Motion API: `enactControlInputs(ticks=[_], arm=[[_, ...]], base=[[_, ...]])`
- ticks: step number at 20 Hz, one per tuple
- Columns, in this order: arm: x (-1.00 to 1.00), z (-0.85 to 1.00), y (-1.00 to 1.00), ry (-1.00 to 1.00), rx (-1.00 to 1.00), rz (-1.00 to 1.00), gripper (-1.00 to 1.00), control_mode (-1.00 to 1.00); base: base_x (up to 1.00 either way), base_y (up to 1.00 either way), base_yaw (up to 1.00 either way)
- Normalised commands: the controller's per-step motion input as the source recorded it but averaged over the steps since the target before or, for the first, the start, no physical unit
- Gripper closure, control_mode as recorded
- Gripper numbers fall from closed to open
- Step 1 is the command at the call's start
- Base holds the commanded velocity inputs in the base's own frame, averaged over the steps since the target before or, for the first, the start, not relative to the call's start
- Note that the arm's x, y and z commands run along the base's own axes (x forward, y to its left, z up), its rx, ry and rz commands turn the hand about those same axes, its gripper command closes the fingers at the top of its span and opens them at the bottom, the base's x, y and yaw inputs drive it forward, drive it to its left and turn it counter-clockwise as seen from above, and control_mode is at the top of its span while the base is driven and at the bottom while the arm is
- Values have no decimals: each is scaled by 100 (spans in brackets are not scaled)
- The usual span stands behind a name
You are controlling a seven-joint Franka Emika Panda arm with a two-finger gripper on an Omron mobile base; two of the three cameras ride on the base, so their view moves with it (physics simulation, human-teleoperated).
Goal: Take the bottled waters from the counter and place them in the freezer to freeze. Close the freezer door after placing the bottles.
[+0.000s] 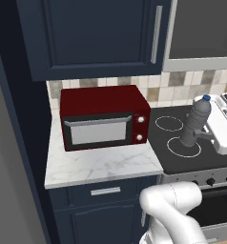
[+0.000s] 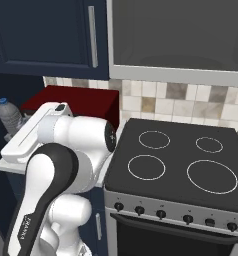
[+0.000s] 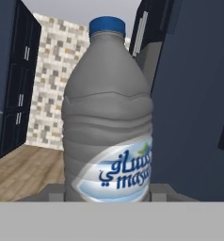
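My gripper [image 1: 195,136] is shut on a bottled water [image 1: 199,117], a ribbed grey bottle with a blue cap, held upright in the air in front of the counter and stove. In the hand view the bottle [image 3: 107,117] stands close up between my fingertips, showing a blue and white label. From the right base view the bottle [image 2: 10,116] shows at the far left behind my arm. The white marble counter [image 1: 101,164] lies left of the stove. The freezer and the freezer door are out of view.
A dark red microwave [image 1: 103,116] sits on the counter against the tiled wall. The black stovetop [image 2: 176,160] with several ring burners is to the right. Navy upper cabinets [image 1: 91,33] hang overhead, and navy drawers [image 1: 106,191] sit below the counter.
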Motion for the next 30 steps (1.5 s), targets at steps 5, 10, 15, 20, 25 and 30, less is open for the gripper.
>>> enactControlInputs(ticks=[5,10,15,20,25,30], arm=[[0,0,0,0,0,0,100,-100],[0,0,0,0,0,0,100,100],[0,0,0,0,0,0,100,100],[0,0,0,0,0,0,100,100],[0,0,0,0,0,0,100,100],[0,0,0,0,0,0,100,100]], base=[[0,0,0],[-1,0,0],[-31,0,0],[-45,6,1],[-55,18,4],[-58,28,9]])
